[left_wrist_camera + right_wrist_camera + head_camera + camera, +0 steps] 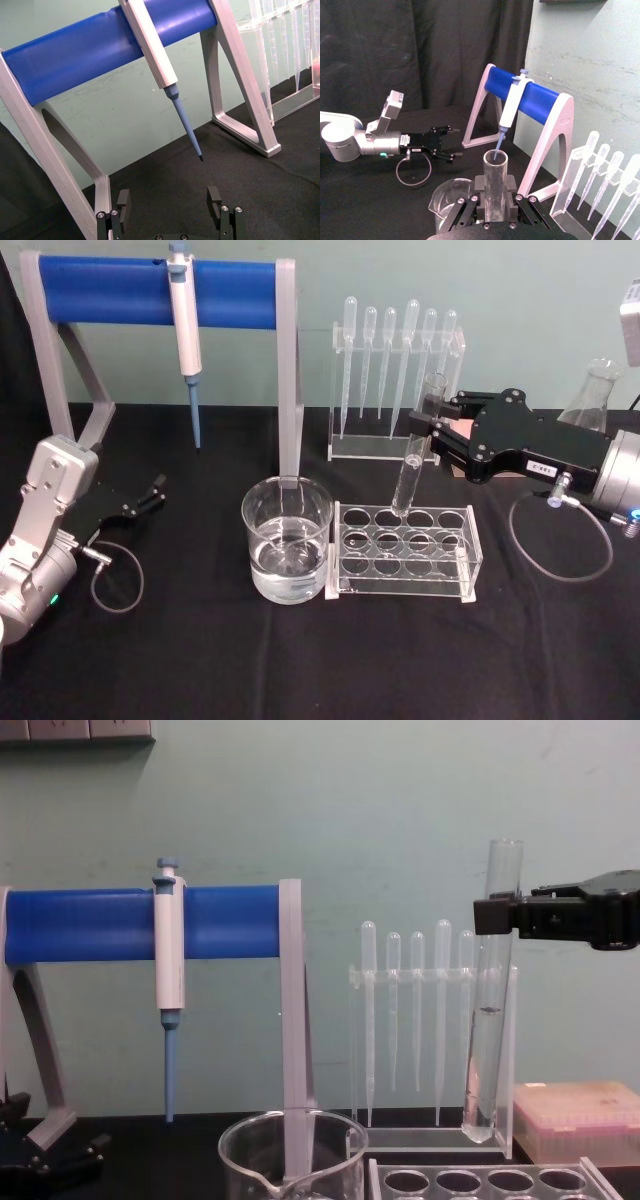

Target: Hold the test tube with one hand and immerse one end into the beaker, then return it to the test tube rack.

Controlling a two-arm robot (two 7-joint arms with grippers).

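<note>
My right gripper (428,430) is shut on the test tube (413,462), a clear glass tube gripped near its upper part. The tube hangs nearly upright with its round bottom just above the back row of the clear tube rack (405,552). From the chest, the tube (490,1010) hangs below the right gripper (497,915), clear of the rack (490,1181). The beaker (288,540) holds clear liquid and stands to the left of the rack, apart from the tube. My left gripper (156,492) rests open at the far left, and its fingers (123,201) are spread over bare black cloth.
A white-and-blue pipettor (184,325) hangs on a blue-barred stand (110,290) at the back left. A clear holder with several plastic pipettes (395,360) stands behind the rack. A glass flask (592,395) and a pink box (578,1120) sit at the back right.
</note>
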